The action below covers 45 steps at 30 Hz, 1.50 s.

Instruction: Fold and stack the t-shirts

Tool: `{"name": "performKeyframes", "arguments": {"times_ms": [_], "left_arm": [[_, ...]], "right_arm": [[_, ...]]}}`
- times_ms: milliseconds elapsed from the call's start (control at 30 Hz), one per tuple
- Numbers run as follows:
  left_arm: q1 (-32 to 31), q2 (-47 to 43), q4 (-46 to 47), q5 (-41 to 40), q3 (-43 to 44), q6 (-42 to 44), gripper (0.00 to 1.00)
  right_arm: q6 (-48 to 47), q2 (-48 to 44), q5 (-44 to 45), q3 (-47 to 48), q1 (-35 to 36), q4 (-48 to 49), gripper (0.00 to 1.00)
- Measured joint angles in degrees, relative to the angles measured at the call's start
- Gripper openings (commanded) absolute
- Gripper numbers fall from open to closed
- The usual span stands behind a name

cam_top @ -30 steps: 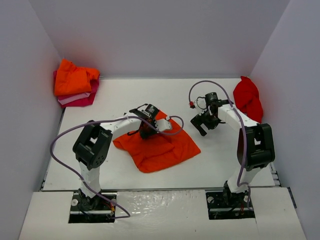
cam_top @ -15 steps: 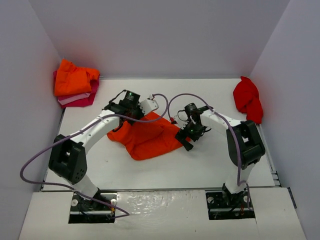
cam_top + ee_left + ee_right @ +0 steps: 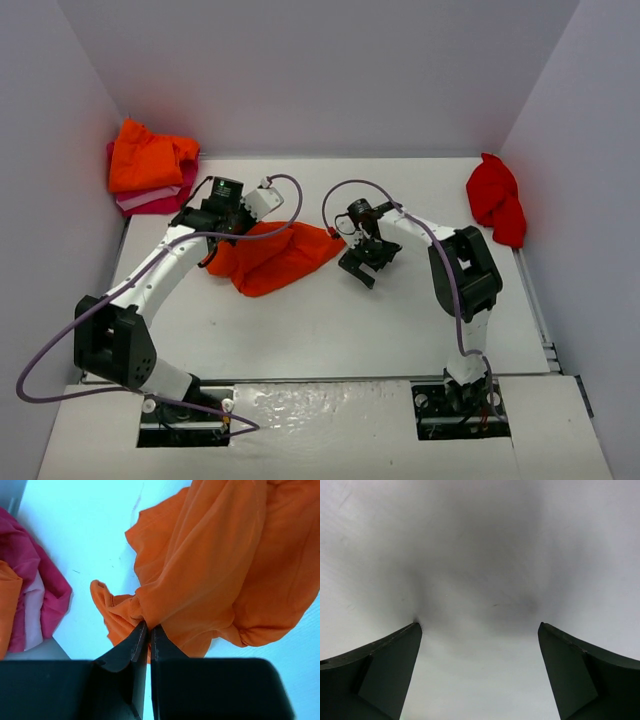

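An orange t-shirt lies crumpled on the white table, left of centre. My left gripper is shut on a bunched fold at its left edge; in the left wrist view the gripper pinches the orange t-shirt. My right gripper is open and empty, just right of the shirt, close over bare table; its fingers frame only the tabletop. A stack of folded shirts, orange on pink, sits at the back left. A crumpled red t-shirt lies at the back right.
White walls enclose the table on the left, back and right. The pink and orange stack lies close to the left of my left gripper. The arm bases stand at the near edge.
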Motion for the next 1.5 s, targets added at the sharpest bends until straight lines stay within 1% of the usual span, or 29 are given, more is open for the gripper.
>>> {"name": "performKeyframes", "arguments": {"times_ms": [33, 100, 133, 200, 233, 333, 400, 467, 567, 700, 833, 933, 1000, 1133, 1400, 1500], "left_arm": [[0.0, 0.1, -0.1, 0.2, -0.4, 0.0, 0.01], [0.0, 0.8, -0.4, 1.0, -0.7, 0.0, 0.14], [0.0, 1.3, -0.5, 1.5, -0.8, 0.1, 0.19], [0.0, 3.2, -0.4, 2.4, -0.8, 0.1, 0.31], [0.0, 4.3, -0.4, 2.9, -0.8, 0.1, 0.36], [-0.4, 7.0, -0.6, 4.3, -0.8, 0.7, 0.44], [-1.2, 7.3, -0.7, 4.8, -0.7, 1.7, 0.48], [-2.7, 7.5, -2.1, 5.2, 1.0, 3.7, 0.49], [-5.2, 10.3, -5.1, 6.5, 8.5, 6.6, 0.50], [-7.6, 17.1, -5.7, 7.0, 19.6, 10.4, 0.50], [-8.8, 24.9, -9.2, 7.7, 27.0, 14.1, 0.50], [-9.1, 31.2, -12.0, 8.4, 31.5, 16.5, 0.49], [-9.3, 34.4, -12.9, 9.0, 32.7, 17.8, 0.48], [-9.4, 37.7, -16.7, 10.4, 32.7, 20.8, 0.46], [-9.4, 38.3, -22.7, 13.4, 33.4, 24.8, 0.45], [-9.4, 39.1, -26.0, 14.2, 36.4, 25.6, 0.44]], "right_arm": [[-0.1, 0.0, 0.8, 0.4, 0.0, 0.6, 1.00], [-0.5, 0.1, 2.0, 1.4, 0.0, 2.2, 1.00], [-0.8, 0.1, 2.3, 2.2, 0.0, 2.9, 1.00], [-1.2, 0.3, 2.5, 4.7, 0.0, 3.7, 1.00], [-1.3, 0.3, 2.5, 6.2, 0.0, 4.2, 1.00], [-1.5, 0.3, 2.5, 10.1, 0.0, 5.8, 1.00], [-1.9, 0.3, 3.3, 11.0, 0.0, 7.1, 1.00], [-2.1, 0.3, 4.0, 10.8, -0.4, 7.3, 1.00], [-2.1, 0.3, 4.4, 9.5, -1.9, 7.5, 1.00], [-2.2, 0.0, 4.4, 5.9, -6.7, 8.3, 1.00], [-2.2, -1.2, 4.7, 0.9, -11.8, 9.0, 1.00], [-2.2, -2.1, 5.2, -0.8, -13.5, 9.1, 1.00], [-2.2, -2.6, 5.3, -1.3, -13.7, 9.4, 1.00], [-2.2, -3.5, 5.4, -1.7, -13.9, 10.3, 1.00], [-1.9, -3.5, 5.3, -1.9, -14.4, 11.4, 1.00], [-1.9, -3.5, 5.4, -1.9, -14.4, 11.8, 1.00]]}}
